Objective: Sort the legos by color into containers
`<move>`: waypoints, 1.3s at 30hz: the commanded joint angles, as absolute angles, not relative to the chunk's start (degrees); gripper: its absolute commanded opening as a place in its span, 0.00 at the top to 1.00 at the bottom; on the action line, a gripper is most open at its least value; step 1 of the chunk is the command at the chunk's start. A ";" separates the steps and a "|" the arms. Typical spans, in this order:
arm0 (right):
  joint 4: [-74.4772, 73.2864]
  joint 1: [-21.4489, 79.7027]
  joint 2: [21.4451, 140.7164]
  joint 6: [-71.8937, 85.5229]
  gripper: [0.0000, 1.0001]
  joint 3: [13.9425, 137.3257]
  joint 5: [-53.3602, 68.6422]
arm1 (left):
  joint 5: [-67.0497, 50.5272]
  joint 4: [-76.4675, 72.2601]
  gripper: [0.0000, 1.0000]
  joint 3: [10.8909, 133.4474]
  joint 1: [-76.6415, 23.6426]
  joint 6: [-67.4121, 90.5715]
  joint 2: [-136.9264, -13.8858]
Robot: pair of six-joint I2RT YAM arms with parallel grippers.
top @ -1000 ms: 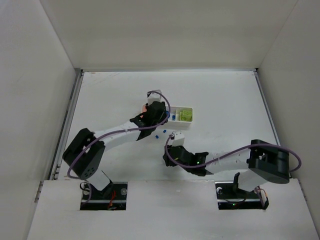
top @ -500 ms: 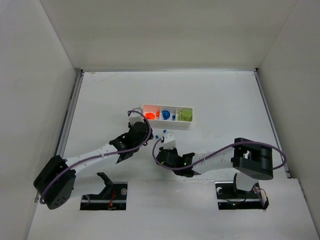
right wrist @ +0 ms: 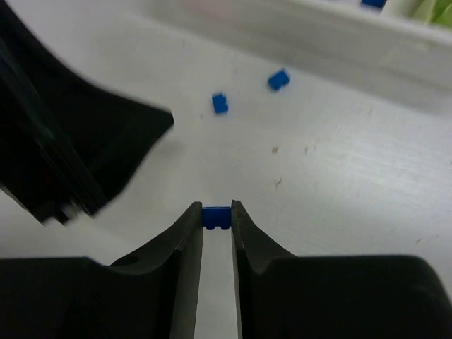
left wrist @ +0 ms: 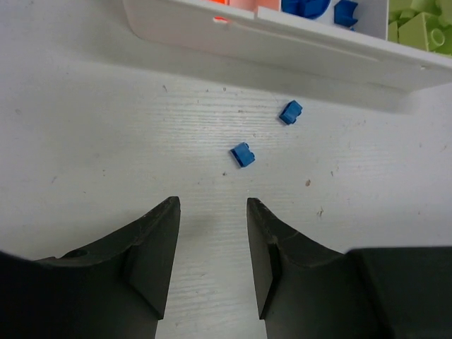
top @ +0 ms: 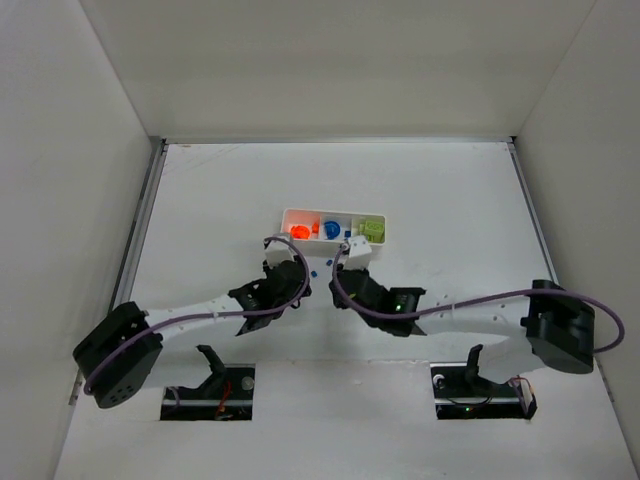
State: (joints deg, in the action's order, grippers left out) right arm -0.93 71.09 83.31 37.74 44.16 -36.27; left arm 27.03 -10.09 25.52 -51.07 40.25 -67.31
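White table [top: 450, 200], right hand [right wrist: 217, 212] pinching blue brick [right wrist: 217, 218], visible only from wrist, left hand [left wrist: 212, 208] parted

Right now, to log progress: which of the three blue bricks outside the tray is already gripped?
The blue brick pinched in the right gripper; the other two bricks lie loose on the table by the tray.

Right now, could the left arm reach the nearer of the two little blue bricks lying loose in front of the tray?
Probably yes. The left gripper is open, the nearer blue brick lies just ahead of its fingertips on the bare table, and nothing stands between them.
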 commanded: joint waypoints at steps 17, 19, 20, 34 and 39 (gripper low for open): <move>10.54 45.05 93.68 25.84 0.70 60.02 -19.07 | 33.31 -18.81 0.60 33.31 -54.80 42.62 -83.67; 10.63 44.43 95.18 25.66 0.62 61.60 -18.90 | 34.36 -18.81 0.60 33.57 -55.23 43.33 -84.55; 10.81 44.43 95.79 25.58 0.56 62.31 -18.55 | 35.32 -18.63 0.60 33.92 -55.67 43.77 -85.07; 13.71 45.57 91.68 27.68 0.45 55.29 -18.19 | 42.62 -16.35 0.69 37.97 -57.70 47.90 -92.28; 15.11 45.75 87.90 29.79 0.46 50.55 -18.19 | 44.56 -14.68 0.70 39.02 -58.22 48.87 -94.30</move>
State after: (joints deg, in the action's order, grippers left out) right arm 10.81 45.17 91.26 28.01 52.05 -18.28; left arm 40.71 -16.78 36.91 -57.78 45.25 -93.34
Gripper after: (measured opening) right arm 0.543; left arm 0.300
